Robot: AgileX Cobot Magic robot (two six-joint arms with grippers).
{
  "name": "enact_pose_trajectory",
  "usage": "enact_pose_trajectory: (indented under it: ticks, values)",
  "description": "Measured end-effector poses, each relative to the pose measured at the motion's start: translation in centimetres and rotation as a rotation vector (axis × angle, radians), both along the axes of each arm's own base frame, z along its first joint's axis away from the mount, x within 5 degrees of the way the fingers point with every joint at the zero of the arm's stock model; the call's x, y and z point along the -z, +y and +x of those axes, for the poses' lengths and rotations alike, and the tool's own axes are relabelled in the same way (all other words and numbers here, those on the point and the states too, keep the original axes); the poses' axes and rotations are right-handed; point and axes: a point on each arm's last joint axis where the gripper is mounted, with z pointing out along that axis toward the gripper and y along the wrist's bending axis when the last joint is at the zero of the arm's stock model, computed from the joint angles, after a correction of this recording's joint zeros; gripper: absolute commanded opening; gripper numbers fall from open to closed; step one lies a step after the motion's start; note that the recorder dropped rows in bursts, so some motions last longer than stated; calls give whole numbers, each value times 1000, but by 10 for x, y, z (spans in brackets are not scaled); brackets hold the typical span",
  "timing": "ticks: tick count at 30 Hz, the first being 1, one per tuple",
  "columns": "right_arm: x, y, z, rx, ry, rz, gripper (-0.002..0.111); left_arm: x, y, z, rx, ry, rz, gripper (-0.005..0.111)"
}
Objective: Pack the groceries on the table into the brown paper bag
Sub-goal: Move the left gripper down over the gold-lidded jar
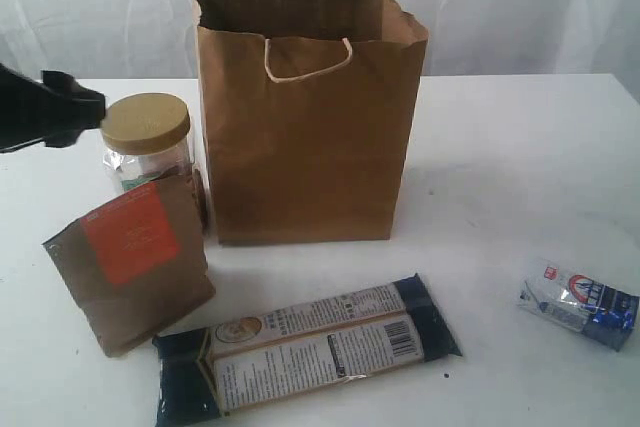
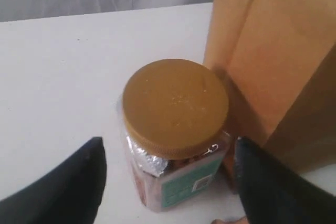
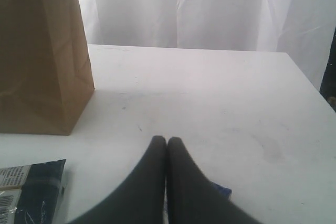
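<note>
The left gripper [image 2: 169, 149] stands wide, with one dark finger [image 2: 79, 187] on each side of the jar [image 2: 176, 106] in the wrist view and neither touching it. From the exterior view it hangs just beside the gold lid, at about lid height, so the jar does not look to be between the fingers yet. The right gripper [image 3: 167, 148] is pressed shut, holds nothing, and sits well above the bench [image 1: 500, 167], away from the work.

The jar stands upright on the bench, close against the left wall of the bag [image 1: 310, 117]. The pouch [image 1: 130, 257] leans just in front of it. The step in hand seems to be the grasp of the jar.

To do it well:
- The gripper should ease forward until the lid or the shoulder under it sits squarely between the fingers, then close evenly.
- The finger on the bag side has little room, so it should slip in without shoving the paper — a nudged bag could slide or fold.
- The clear wall is likely slick, and a grip under the lid's edge may hold better.
- The lift should go straight up, clear of the pouch, and rise above the creased rim before crossing over.

The bag stands open at the middle of the bench, with a loop handle drooping over its front. The long packet [image 1: 310, 347] lies flat near the front edge, and a small packet [image 1: 580, 302] lies well off to the right — both wait outside the bag.
</note>
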Motion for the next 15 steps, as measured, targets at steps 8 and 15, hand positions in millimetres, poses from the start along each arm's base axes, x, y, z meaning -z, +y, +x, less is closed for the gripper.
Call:
enact_pose_trajectory:
  ticks: [8,15]
  values:
    - [0,0,0,0,0,0,0,6,-27,34,106,-14,130,71]
    - [0,0,0,0,0,0,0,8,-40,65,107,12,150,73]
